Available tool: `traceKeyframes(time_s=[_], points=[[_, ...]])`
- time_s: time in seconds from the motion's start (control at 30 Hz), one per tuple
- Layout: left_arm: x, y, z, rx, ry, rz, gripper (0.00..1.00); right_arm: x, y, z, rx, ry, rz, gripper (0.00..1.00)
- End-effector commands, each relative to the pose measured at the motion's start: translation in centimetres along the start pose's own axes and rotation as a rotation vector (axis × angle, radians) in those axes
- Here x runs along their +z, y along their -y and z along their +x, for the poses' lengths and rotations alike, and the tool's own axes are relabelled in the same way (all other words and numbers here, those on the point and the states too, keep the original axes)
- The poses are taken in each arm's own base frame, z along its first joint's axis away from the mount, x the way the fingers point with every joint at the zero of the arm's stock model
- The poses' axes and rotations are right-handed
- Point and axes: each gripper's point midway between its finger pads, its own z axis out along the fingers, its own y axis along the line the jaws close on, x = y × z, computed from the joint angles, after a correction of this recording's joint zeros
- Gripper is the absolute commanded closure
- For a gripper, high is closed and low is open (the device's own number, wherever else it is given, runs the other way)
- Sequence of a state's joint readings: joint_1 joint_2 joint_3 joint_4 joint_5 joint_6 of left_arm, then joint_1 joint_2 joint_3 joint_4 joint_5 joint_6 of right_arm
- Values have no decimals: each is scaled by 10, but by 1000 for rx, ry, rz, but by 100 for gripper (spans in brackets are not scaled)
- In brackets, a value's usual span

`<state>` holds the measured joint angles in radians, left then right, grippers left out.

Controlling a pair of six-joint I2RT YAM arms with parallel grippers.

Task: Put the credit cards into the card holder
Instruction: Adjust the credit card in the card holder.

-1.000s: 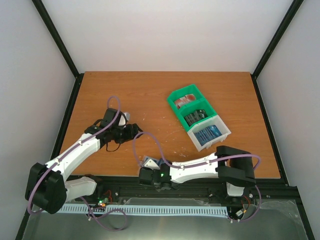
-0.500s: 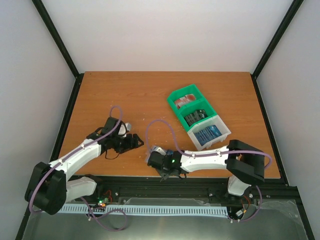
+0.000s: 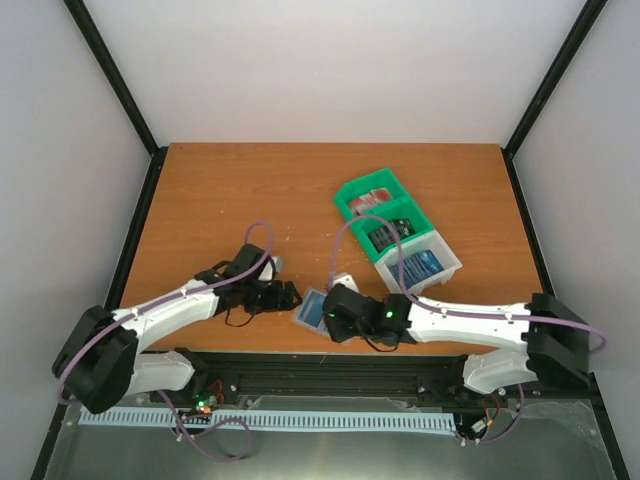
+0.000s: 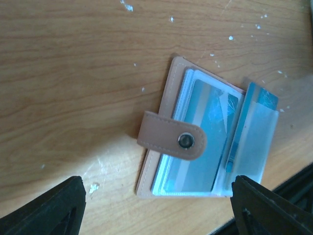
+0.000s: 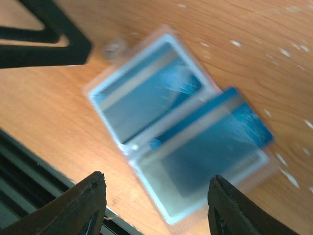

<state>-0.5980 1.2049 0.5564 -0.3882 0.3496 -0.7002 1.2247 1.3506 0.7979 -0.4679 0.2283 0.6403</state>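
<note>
The card holder (image 3: 311, 311) lay open on the table (image 3: 250, 190) by its near edge, credit cards (image 4: 203, 132) in its sleeves. Between one and two o'clock, well apart, the compartment tray (image 3: 365, 181) held more.

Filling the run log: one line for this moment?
left fingers: open, empty | right fingers: open, empty | card holder: open, blue cards in sleeves | tray: holds card stacks

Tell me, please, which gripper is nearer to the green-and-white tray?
Right. The right gripper is at the card holder, off the near-left of the tray; the left gripper is farther left, on the card holder's other side.
</note>
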Motion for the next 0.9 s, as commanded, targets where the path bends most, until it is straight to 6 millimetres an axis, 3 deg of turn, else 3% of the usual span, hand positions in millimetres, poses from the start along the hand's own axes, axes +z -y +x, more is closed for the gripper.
traceKeyframes(time_s=[0.0,0.17,0.43,0.7,0.87], points=[[7,13,-23,59,58,-64,17,-7,51,18,337,9,115,43],[24,20,-23,96,12,-101,17,-12,81,37,577,19,82,46],[43,8,-18,113,-13,-193,31,-2,86,50,687,-28,24,49],[35,13,-32,133,41,-206,58,10,70,48,700,-63,-61,52],[38,15,-32,155,37,-195,73,17,74,45,690,-69,-30,52]])
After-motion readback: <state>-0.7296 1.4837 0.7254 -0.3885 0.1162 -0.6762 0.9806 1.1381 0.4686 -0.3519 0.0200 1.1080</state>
